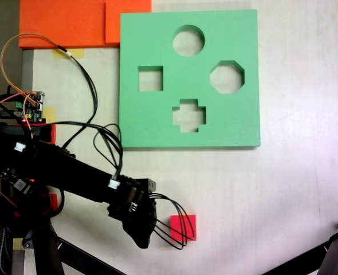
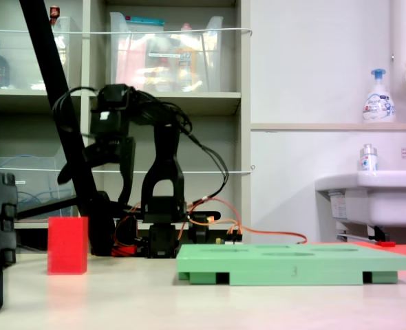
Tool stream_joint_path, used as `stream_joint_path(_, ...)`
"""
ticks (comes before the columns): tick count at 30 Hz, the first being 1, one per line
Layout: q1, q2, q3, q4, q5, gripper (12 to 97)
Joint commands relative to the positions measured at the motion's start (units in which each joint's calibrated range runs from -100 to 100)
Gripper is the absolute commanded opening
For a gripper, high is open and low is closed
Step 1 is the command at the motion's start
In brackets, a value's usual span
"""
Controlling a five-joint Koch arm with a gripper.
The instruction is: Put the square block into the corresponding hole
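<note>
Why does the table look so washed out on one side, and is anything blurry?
In the fixed view from above, glare bleaches the table toward the right edge, while the green board stays evenly lit. In the fixed view from the side, the red block looks soft-edged, and the shelves behind are hazy.

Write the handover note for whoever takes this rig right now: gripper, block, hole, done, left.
Gripper: raised above the table in the side fixed view, holding nothing; open, but how far and whether still moving cannot be told.
Red block: standing on the table just right of the gripper in the top fixed view, away from the green board.
Square hole: empty, at the board's left side in that view.
Done: nothing yet; the block is not grasped.
Left: grasp the block, carry it to the square hole, seat it.
</note>
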Motion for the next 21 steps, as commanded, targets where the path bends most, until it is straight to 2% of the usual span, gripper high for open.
stream_joint_path(1, 0.0, 5.7, 5.2, -3.6, -0.2, 85.7)
stream_joint_path(5, 0.1, 13.9, 8.4, -3.3, -0.3, 95.5)
stream_joint_path(21, -0.1, 45.8, 29.1, -2.4, -0.4, 95.5)
